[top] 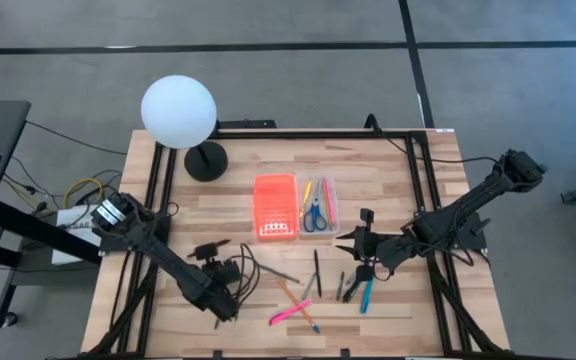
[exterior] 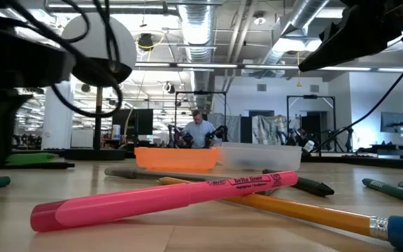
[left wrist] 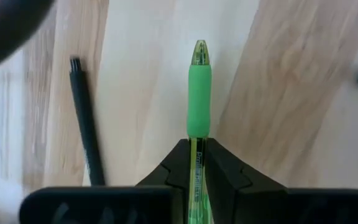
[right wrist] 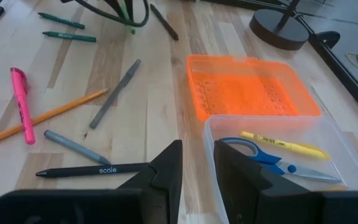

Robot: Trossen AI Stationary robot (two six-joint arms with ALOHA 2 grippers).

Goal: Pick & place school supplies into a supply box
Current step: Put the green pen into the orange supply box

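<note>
The supply box lies open at mid-table: an orange lid (top: pixel 275 207) (right wrist: pixel 247 93) and beside it a clear tray (top: pixel 330 190) (right wrist: pixel 347 155) holding blue-handled scissors (right wrist: pixel 260 155) and a yellow highlighter (right wrist: pixel 284 144). Loose on the wood lie a pink highlighter (top: pixel 290 313) (exterior: pixel 166 196), a yellow pencil (right wrist: pixel 42 118), a black pen (right wrist: pixel 92 170) and grey markers (right wrist: pixel 114 93). My left gripper (top: pixel 223 298) (left wrist: pixel 197 142), near the front left, is shut on a green pen (left wrist: pixel 199 87). My right gripper (top: pixel 365 242) (right wrist: pixel 197 158) is open and empty, by the tray's near corner. My left gripper pinches the green pen between its two fingers on the clear barrel (left wrist: pixel 197 134), just behind the green rubber grip. The pen lies along the fingers and sticks out forward, tip away from the gripper. Whether it is clear of the table I cannot tell.
A white globe lamp (top: pixel 179 112) on a dark round base (top: pixel 206 160) stands at the far left of the table. Another black pen (left wrist: pixel 86 124) lies beside the green one. More pens, one blue (top: pixel 366 293), lie under the right gripper. A person (exterior: pixel 200 131) is far behind the table.
</note>
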